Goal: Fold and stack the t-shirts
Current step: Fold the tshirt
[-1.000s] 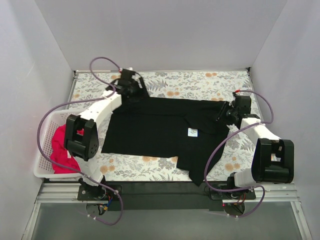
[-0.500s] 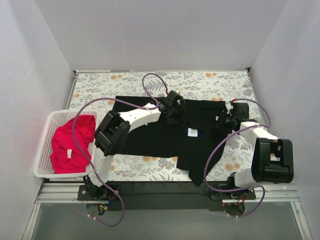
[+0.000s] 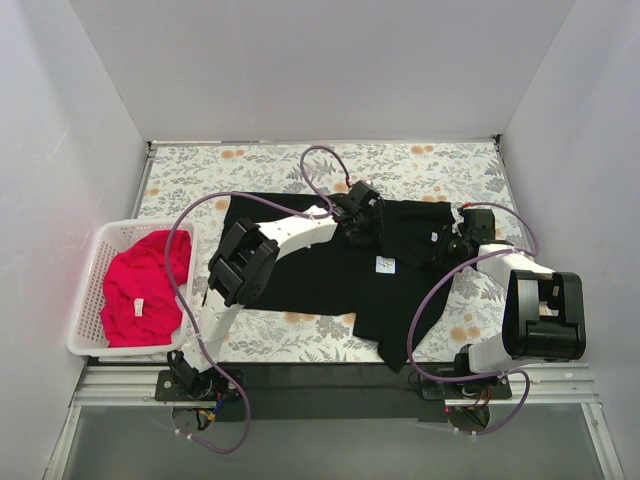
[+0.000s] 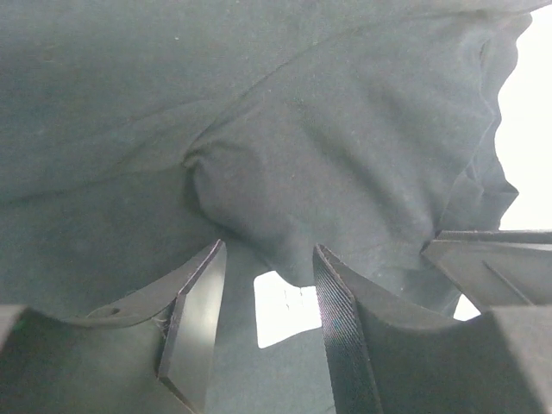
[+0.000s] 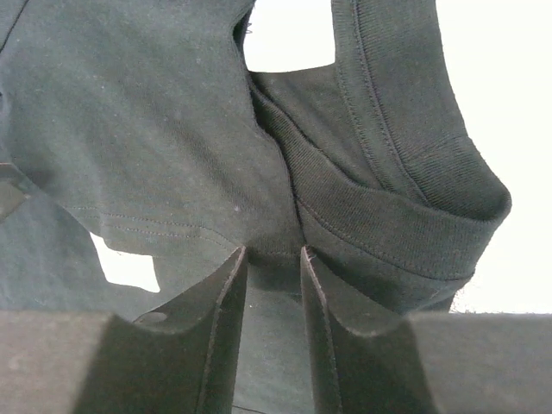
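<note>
Frankly, your biggest risk is a lopsided fold. The black t-shirt (image 3: 300, 265) lies spread on the flowered table (image 3: 440, 165), with a flap doubled over on the far side of its white neck label (image 3: 385, 264), and your two holds on that flap are not both made yet. Your right gripper (image 3: 447, 243), to the right of the label, is still partly open, closing over a ribbed hem of the shirt. Your left gripper (image 3: 365, 225), just beyond the label, has its jaws partway apart with a bulge of cloth between them, and you cannot tell whether they bite. If that side slips while the right one pulls, the flap will likely skew or bunch. Watch the right arm's purple cable (image 3: 428, 312) too: it crosses over the shirt's tail on the near side of the label and might drag it. Your left arm reaches across the shirt's body and hides part of the crease. Well to the left of the label, the red-pink t-shirt (image 3: 135, 290) lies crumpled in the white basket (image 3: 82, 318).
</note>
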You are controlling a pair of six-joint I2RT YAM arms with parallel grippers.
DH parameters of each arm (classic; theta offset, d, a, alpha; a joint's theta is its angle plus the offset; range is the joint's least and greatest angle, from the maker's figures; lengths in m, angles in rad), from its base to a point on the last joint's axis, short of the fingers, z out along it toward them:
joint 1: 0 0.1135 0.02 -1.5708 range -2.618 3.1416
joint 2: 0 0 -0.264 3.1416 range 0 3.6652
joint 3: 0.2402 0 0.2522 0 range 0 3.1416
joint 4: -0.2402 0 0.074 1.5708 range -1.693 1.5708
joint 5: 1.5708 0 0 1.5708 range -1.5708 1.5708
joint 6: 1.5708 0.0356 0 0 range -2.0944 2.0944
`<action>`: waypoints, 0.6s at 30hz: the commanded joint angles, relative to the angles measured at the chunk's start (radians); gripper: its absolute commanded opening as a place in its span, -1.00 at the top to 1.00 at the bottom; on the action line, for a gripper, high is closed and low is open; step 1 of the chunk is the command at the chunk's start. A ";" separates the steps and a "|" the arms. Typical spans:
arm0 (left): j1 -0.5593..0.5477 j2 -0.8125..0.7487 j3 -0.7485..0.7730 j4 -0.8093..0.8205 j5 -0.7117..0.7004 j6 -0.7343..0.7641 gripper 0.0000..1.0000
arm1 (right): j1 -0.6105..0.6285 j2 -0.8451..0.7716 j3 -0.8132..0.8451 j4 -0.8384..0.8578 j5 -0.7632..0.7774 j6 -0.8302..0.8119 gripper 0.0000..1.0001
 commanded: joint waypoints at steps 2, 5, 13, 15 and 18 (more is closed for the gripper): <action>-0.023 0.011 0.033 -0.001 -0.016 -0.004 0.14 | -0.002 -0.002 -0.007 0.019 0.008 0.007 0.27; -0.029 0.020 0.035 -0.004 -0.016 -0.009 0.15 | -0.002 -0.022 -0.013 0.011 0.042 0.010 0.28; -0.044 0.037 0.059 -0.010 0.018 -0.003 0.26 | -0.002 -0.001 -0.005 0.020 -0.005 0.002 0.33; -0.046 0.042 0.065 -0.010 0.016 0.000 0.36 | -0.002 0.000 -0.007 0.023 -0.013 0.004 0.42; -0.049 0.048 0.067 -0.009 0.024 -0.001 0.51 | -0.002 -0.010 -0.005 0.023 -0.019 0.004 0.63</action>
